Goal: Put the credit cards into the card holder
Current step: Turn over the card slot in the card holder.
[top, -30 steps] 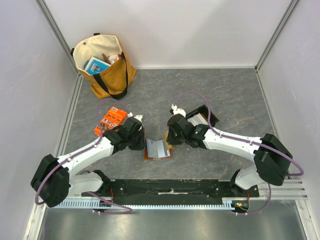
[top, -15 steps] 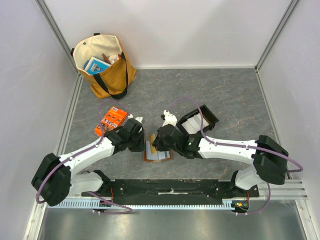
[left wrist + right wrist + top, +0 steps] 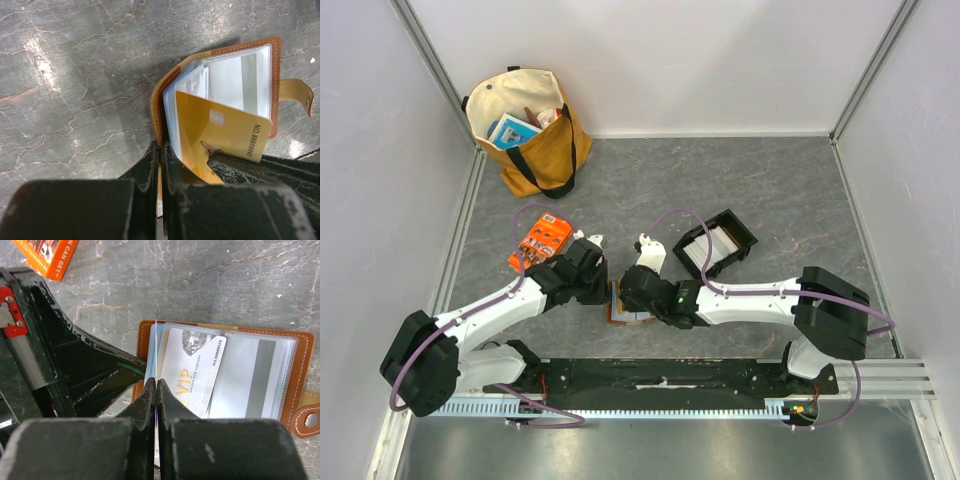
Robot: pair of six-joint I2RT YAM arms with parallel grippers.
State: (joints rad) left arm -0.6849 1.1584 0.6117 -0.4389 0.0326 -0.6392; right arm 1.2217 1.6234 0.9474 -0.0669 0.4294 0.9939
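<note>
My left jaws are pinched tight on the card holder point(image 3: 156, 112) at its left cover, pinning it open on the surface so the sleeves stay exposed. My right jaws are clamped on a gold card point(image 3: 220, 132), angled toward the sleeve stack. White VIP card point(image 3: 192, 372) already pocketed. The holder lies between my arms.

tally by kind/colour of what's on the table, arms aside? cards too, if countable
tote bag: 1
orange packet: 1
black tray: 1
card holder: 1
gold card: 1
silver VIP card: 1
Other cards in the sleeves or tray: cannot count.
Total: 6 counted
</note>
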